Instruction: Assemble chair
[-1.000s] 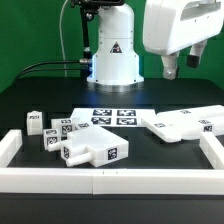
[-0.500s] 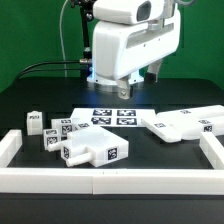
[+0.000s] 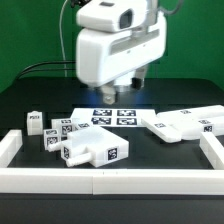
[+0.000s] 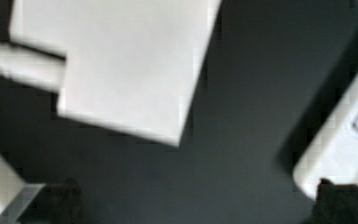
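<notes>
While the chair is not yet joined, its parts are spread over the table: small blocks are seen toward eight o'clock in the exterior view, flat panels toward three o'clock. Between them, near the centre, the marker board is laid, and above it, toward twelve o'clock, the gripper is held, its jaws spread apart with nothing clamped. White parts are shown, blurred, in the wrist view. Only the front and near sides are bordered by white rails.

Wrist view blurred; white panel cut off
</notes>
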Motion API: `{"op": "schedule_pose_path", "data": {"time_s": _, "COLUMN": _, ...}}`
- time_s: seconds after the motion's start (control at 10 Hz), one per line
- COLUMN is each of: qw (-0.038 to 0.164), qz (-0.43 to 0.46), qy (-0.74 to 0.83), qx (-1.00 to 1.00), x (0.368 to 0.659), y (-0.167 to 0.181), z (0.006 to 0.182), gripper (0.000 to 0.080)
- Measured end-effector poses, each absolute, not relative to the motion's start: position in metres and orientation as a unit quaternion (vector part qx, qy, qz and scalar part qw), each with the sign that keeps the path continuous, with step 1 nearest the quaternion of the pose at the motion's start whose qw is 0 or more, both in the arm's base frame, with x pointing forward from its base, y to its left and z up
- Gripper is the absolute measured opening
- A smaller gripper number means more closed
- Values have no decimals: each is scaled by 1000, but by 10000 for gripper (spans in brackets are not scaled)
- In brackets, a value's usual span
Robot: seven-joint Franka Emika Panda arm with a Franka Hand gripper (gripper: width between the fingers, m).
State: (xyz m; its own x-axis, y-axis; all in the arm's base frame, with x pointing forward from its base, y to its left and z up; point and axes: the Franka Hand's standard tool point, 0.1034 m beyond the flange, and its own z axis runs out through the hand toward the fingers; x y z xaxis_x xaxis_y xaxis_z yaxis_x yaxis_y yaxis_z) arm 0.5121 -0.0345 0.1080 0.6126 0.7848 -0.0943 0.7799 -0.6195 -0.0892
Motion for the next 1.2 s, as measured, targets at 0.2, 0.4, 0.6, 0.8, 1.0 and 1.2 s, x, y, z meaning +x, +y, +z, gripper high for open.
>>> {"op": "schedule_pose_path", "data": {"time_s": 0.2, "qw": 21, "qz": 63, "qy": -435, "qx": -898, "x": 512, "y": -35, "z": 106, "gripper": 650}}
{"op": "schedule_pose_path", "data": {"time_s": 0.4, "qw": 21, "qz": 64, "qy": -435, "qx": -898, "x": 511, "y": -36, "z": 106, "gripper": 650}}
{"op": "schedule_pose_path", "data": {"time_s": 0.6, "qw": 16, "qz": 60, "qy": -434, "qx": -899, "x": 522, "y": -46, "z": 107, "gripper": 650}}
{"op": "schedule_pose_path", "data": {"time_s": 0.8, "qw": 16, "qz": 56, "qy": -412, "qx": -909, "x": 537, "y": -60, "z": 110, "gripper": 650}}
{"op": "schedule_pose_path", "data": {"time_s": 1.0, "qw": 19, "qz": 57, "qy": -410, "qx": -910, "x": 542, "y": -63, "z": 111, "gripper": 650}}
{"op": "schedule_pose_path", "data": {"time_s": 1.2, "qw": 20, "qz": 62, "qy": -409, "qx": -910, "x": 541, "y": -62, "z": 110, "gripper": 650}}
